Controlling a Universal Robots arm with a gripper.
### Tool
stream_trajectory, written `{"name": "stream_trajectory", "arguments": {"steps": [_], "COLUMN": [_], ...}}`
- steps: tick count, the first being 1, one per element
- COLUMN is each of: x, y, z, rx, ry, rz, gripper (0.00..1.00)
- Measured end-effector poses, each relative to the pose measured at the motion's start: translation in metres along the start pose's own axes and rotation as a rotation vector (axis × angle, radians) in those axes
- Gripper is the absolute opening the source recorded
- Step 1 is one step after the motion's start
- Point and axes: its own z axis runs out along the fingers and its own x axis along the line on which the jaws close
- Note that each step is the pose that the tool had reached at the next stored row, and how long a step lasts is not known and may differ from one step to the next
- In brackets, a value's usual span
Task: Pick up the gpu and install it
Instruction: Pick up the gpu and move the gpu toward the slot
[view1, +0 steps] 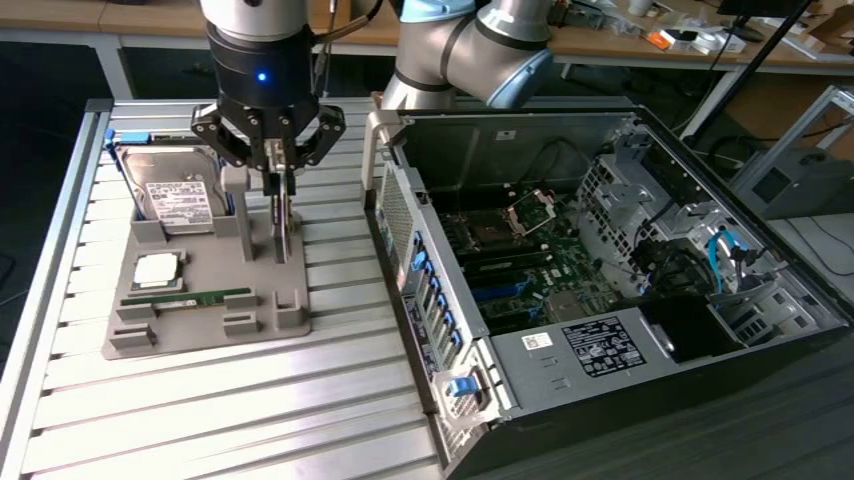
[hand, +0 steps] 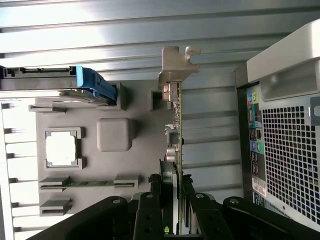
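The gpu (view1: 280, 228) is a thin dark card standing on edge in the grey holder tray (view1: 200, 325), to the exterior view's left of the open computer case (view1: 441, 330). My gripper (view1: 276, 178) comes straight down onto its top edge. In the wrist view the gpu (hand: 176, 125) appears edge-on with its silvery bracket at the far end, and my gripper (hand: 176, 200) has one finger pressed against each face of the card. The gripper is shut on the gpu. I cannot tell whether the card's lower edge still rests in the tray (hand: 135, 165).
The tray also holds a hard drive (view1: 180, 195) with a white label, a square CPU (view1: 156, 268) and a narrow green RAM stick (view1: 187, 298). The case lies open with its motherboard (view1: 534, 280) exposed. The slatted metal table (view1: 200, 420) runs toward the front.
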Motion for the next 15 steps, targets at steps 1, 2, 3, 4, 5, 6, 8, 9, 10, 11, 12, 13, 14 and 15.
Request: {"name": "stream_trajectory", "arguments": {"steps": [1, 2, 3, 4, 5, 6, 8, 9, 10, 11, 12, 13, 14, 15], "x": [0.0000, 0.0000, -0.0001, -0.0001, -0.0001, -0.0001, -0.0001, -0.0001, -0.0001, -0.0002, -0.0002, -0.0002, -0.0002, -0.0002], "y": [0.0000, 0.0000, 0.0001, 0.0001, 0.0001, 0.0002, 0.0002, 0.0003, 0.0003, 0.0003, 0.0004, 0.0004, 0.0004, 0.0005], "z": [-0.0005, -0.0010, -0.0019, -0.0025, -0.0031, -0.0036, -0.0047, -0.0052, -0.0060, -0.0070, -0.0078, -0.0089, -0.0095, -0.0104], "rx": [-0.0001, -0.0001, -0.0001, -0.0002, -0.0002, -0.0002, -0.0003, -0.0002, -0.0003, -0.0003, -0.0004, -0.0004, -0.0005, -0.0005], "ry": [0.0000, 0.0000, 0.0000, 0.0000, 0.0000, 0.0000, 0.0000, 0.0000, 0.0001, 0.0001, 0.0001, 0.0001, 0.0000, 0.0000], "rz": [0.000, 0.000, 0.000, 0.000, 0.000, 0.000, 0.000, 0.000, 0.000, 0.000, 0.000, 0.000, 0.000, 0.000], "gripper": [0.27, 0.27, 0.27, 0.27, 0.27, 0.27, 0.27, 0.27, 0.27, 0.27, 0.27, 0.27, 0.27, 0.27]}}
